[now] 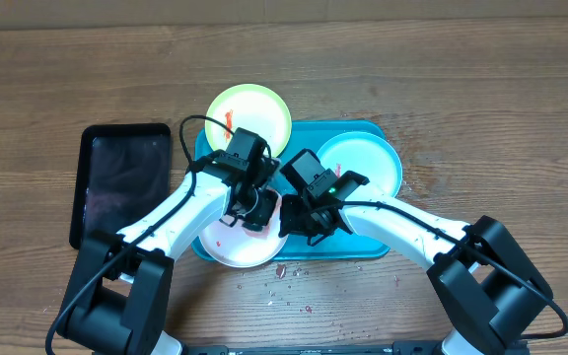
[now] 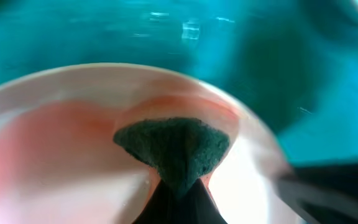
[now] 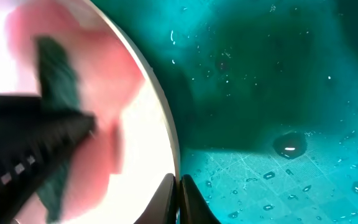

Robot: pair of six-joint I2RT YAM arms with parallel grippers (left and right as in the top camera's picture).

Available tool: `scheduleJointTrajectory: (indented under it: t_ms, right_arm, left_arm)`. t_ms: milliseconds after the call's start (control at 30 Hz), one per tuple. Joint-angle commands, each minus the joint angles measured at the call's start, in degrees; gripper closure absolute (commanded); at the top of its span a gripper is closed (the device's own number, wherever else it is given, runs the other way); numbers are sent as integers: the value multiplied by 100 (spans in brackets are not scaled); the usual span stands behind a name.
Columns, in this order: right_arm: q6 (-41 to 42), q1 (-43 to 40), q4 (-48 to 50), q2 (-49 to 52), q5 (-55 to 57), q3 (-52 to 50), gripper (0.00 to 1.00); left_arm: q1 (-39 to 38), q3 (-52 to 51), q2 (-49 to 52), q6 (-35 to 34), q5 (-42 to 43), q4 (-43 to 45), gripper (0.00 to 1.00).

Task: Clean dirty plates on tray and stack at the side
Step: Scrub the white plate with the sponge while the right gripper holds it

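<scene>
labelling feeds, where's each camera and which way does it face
overhead: above table, facing straight down; left arm, right arm, tray.
left wrist: on left arm, facing down left gripper pinching sponge on white plate.
right wrist: on right arm, facing down right gripper at that plate's rim.
shared: wrist views both show white plate, tray.

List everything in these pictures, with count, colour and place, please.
table: 1, brown wood, under everything
blue tray: 1, turquoise, table middle
black tray: 1, black, left of blue tray
yellow-green plate: 1, yellow-green, blue tray's far left corner
pale blue plate: 1, pale blue, tray's right part
white plate: 1, white, red-smeared, tray's near left
sponge: 1, dark green, on white plate
red bits: several, red, table, before the tray
left claw: 1, black, shut on sponge
right claw: 1, black, shut on white plate's rim
</scene>
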Motion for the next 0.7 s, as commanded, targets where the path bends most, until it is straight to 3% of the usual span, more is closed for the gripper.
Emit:
scheduleJointTrajectory:
  t_ms: [0,100,233,333,400,500,667]
  right_arm:
    - [-61,37,17,7,-72,48,96]
    - [-61,33,17,7,-72,48,96]
    - [-61,33,24,7,-72,48,96]
    - [-61,33,33,7,-72,48,96]
    - [-61,33,44,7,-74,48,96]
    - [-59,33,46,7,-74,50,96]
    - [-59,33,42,7,-79,48,96]
  left_arm:
    - [-35,22,52,-1196,-1449,-188,96]
    - [-35,22,52,-1641,-1738,-492,96]
    - [-35,22,52,-1856,-1526,-890,96]
    - [-37,22,52,-1602,-575,-1084,96]
    - [-37,22,52,-887,654,-1084,96]
    - [-37,22,52,-319,1692,-986,96]
    - [-35,22,52,-546,1731,-455,96]
